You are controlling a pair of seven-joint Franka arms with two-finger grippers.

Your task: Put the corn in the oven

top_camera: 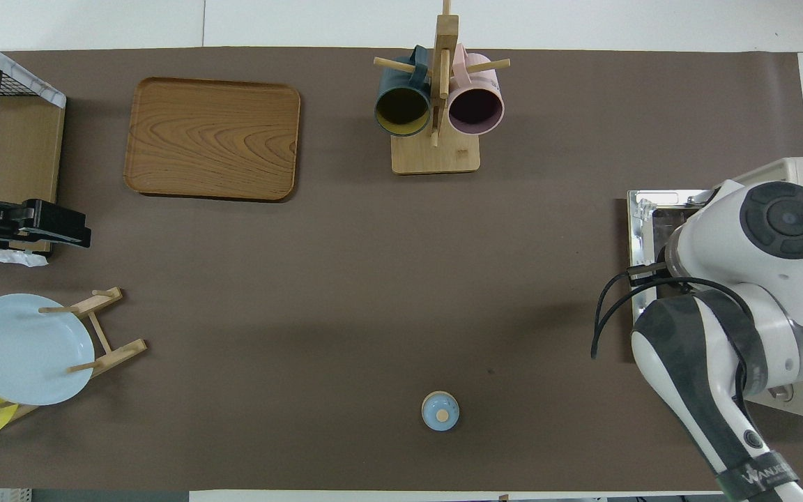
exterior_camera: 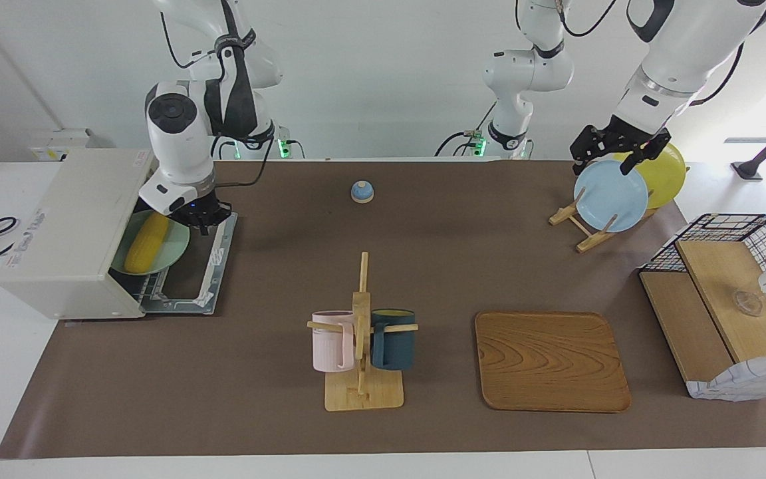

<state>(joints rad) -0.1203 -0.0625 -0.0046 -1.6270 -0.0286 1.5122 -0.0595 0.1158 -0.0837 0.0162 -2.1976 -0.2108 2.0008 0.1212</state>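
Yellow corn (exterior_camera: 147, 243) lies on a pale green plate (exterior_camera: 177, 253) at the mouth of the oven (exterior_camera: 70, 233), over its open door. The right gripper (exterior_camera: 207, 216) hovers beside the plate, finger state unclear. The left gripper (exterior_camera: 616, 156) waits elsewhere. The cob looks light, stiff and slippery; best gripped mid-length.

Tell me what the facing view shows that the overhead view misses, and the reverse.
Facing view only: the corn on a green plate in the oven's mouth, with the right gripper over the plate's edge. Overhead view only: the dark insides of both mugs. Both: the open oven door, wooden tray, plate rack, and left gripper above the rack.
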